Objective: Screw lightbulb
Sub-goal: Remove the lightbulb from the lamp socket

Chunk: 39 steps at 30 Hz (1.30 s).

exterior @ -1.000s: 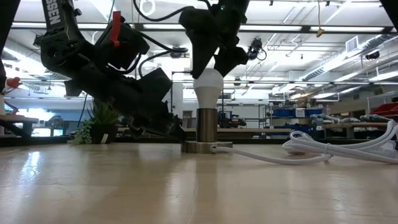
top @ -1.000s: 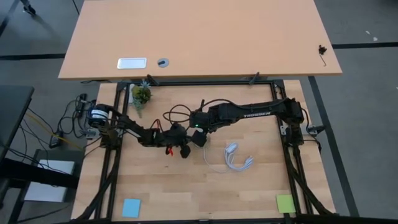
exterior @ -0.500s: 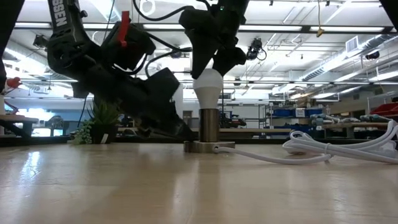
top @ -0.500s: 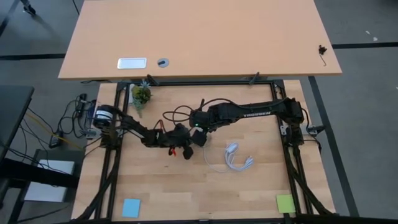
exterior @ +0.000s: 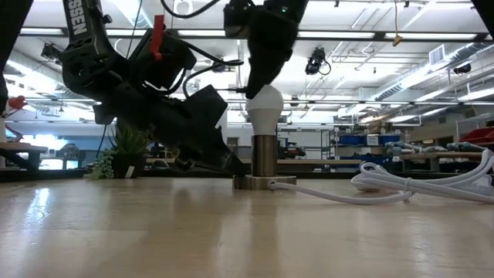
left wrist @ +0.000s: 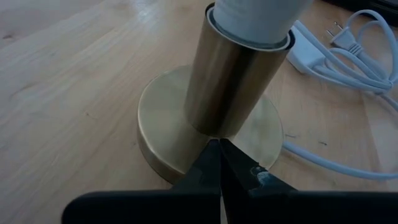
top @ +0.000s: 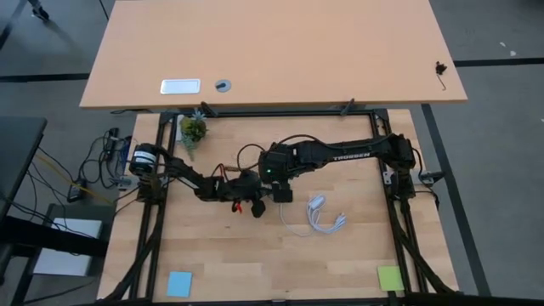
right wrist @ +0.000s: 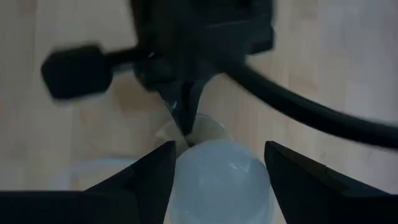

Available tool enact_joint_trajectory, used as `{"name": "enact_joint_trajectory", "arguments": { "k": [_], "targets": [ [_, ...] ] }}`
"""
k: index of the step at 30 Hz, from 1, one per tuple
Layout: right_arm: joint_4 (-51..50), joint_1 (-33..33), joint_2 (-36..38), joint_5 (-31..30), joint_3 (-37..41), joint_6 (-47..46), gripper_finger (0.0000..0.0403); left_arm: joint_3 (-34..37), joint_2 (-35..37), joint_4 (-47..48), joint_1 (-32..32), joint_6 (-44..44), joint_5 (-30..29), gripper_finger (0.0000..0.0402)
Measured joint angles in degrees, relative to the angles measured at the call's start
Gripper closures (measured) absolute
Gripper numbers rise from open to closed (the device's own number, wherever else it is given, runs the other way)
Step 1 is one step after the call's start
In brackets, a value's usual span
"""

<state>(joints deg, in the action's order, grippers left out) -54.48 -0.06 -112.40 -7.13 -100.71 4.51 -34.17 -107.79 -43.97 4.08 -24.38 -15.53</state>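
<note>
The white lightbulb [exterior: 265, 108] stands upright with its base in a brass socket tube [left wrist: 236, 87] on a round brass disc [left wrist: 165, 127] at mid-table. My right gripper [right wrist: 217, 177] is above it, pointing down, shut on the bulb's head [right wrist: 217, 180]. My left gripper [left wrist: 217, 149] is shut, low at the disc's left side, with its tips on the disc at the foot of the tube. In the high view the two grippers meet at the table's middle [top: 274, 197]. My left gripper presses its shut fingertips [left wrist: 208, 163] down on the top of the brass disc [left wrist: 186, 146], right against the foot of the tube. It comes slanting down from the table's left. The disc lies flat on the table. My right gripper pinches the bulb's rounded head [right wrist: 186, 177] between its two fingers [right wrist: 146, 180], from above, pointing down. The bulb stands upright in the socket tube.
A coiled white cable [top: 319, 217] lies right of the socket, and its cord runs to the disc [exterior: 340, 194]. A small potted plant [top: 193, 130] stands at the far left. A blue note [top: 179, 283] and a green note [top: 389, 277] lie near the front edge.
My left gripper has gone down and toward the table's right until its tips reached the brass disc. My right gripper has turned about the upright bulb while staying on its head. Socket and bulb have shifted slightly toward the table's right.
</note>
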Motion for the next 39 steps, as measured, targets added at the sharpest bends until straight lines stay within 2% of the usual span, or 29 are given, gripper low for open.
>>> {"name": "enact_joint_trajectory", "arguments": {
  "k": [4,11,14,18,22,28,34,39],
  "targets": [
    [0.0,0.5,0.0,0.2,0.0,10.5,0.0167,0.0,0.0,0.0,0.0,0.0,0.1,0.0402],
    [-2.1,2.6,0.0,-1.2,-3.9,8.7,0.0167,0.1,-0.1,0.0,0.0,0.2,0.6,0.0402],
    [-4.1,3.4,0.0,-2.5,-6.9,3.4,0.0161,0.1,-0.1,-0.1,0.0,0.2,0.6,0.0402],
    [-8.0,3.0,0.1,-2.3,-9.6,-8.1,0.0151,0.1,-0.2,-0.1,0.0,0.3,0.7,0.0402],
    [-10.3,1.1,0.2,0.9,-8.5,-13.9,0.0144,0.2,-0.2,-0.1,0.0,0.3,0.8,0.0402],
    [-7.4,-2.3,0.2,3.4,-4.4,-22.5,0.0134,0.2,-0.2,-0.2,0.0,0.3,0.8,0.0402],
    [-5.7,-3.4,0.2,5.7,-2.2,-25.1,0.0123,0.2,-0.2,-0.2,0.0,0.3,0.8,0.0402],
    [-4.8,-3.5,0.3,7.2,-1.6,-22.7,0.0132,0.2,-0.2,-0.2,0.0,0.3,0.8,0.0402]
  ]
}}
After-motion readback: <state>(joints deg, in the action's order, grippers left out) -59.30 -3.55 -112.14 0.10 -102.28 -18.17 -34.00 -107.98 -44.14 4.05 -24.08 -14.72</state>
